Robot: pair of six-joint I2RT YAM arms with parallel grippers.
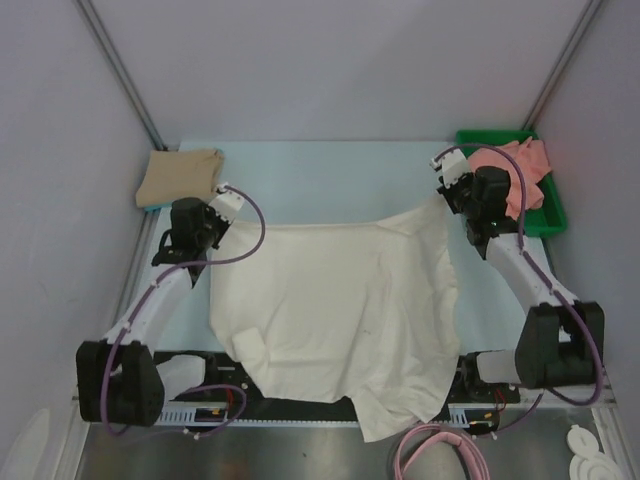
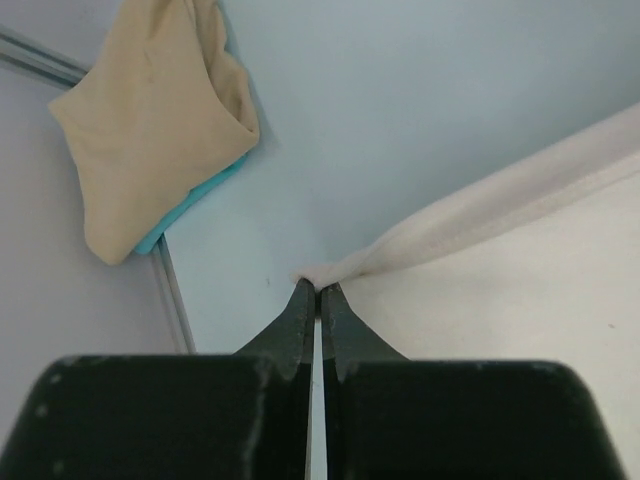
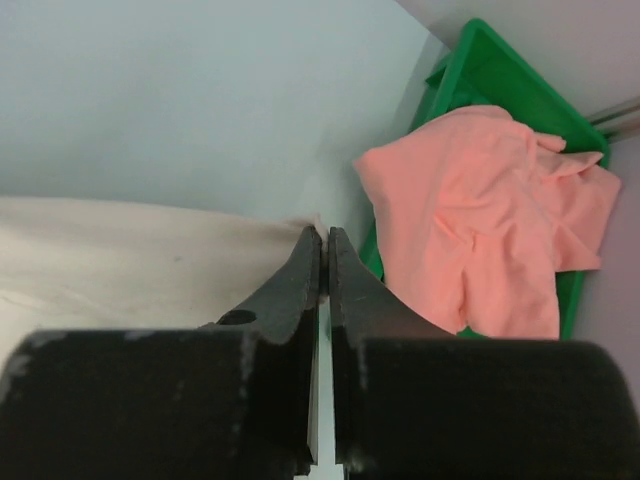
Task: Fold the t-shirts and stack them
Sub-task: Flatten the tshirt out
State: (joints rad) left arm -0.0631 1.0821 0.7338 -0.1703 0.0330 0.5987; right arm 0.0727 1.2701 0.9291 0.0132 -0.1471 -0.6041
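Wrist views: left hand [image 2: 318,288] and right hand [image 3: 326,232] pinched tight on far corners of cream-white t-shirt [image 1: 340,310]

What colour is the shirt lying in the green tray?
Salmon-pink shirt, clearest in the right wrist view.

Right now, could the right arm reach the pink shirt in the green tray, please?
Probably yes: the pink shirt lies uncovered just beside the right gripper, though that gripper is shut on the cream shirt.

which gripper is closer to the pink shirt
Right. The right gripper, pinching the cream shirt, sits just beside the pink shirt; the left gripper is across the table, near the tan shirt.
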